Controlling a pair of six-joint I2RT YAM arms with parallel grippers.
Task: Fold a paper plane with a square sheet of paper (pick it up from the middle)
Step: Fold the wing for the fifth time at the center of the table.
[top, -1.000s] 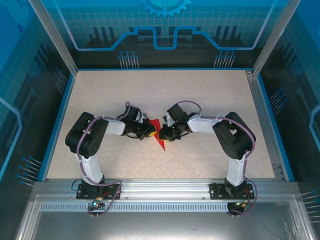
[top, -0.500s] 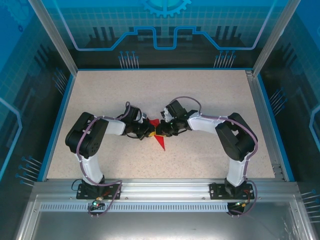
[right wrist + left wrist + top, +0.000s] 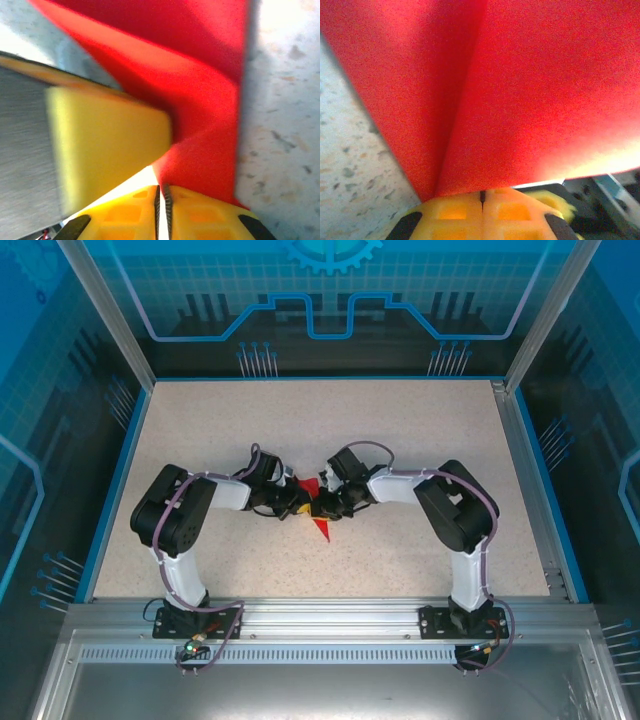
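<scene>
Watching from above, I had both arms nosed together at the middle of the table, and their wrists covered most of the red paper. Just a sharp tip poked out toward me, plus a small corner on the far side. How many folds it carried, I couldn't make out. The left gripper was clamped tight on the paper, its yellow pads pressed flush and the red sheet, one crease in it, rising straight off them, so close it blurred. The right gripper sat slightly open. Paper ran down to its right pad, but whether it was pinched there I couldn't tell. A blurred yellow finger blocked the left half of that wrist view.
</scene>
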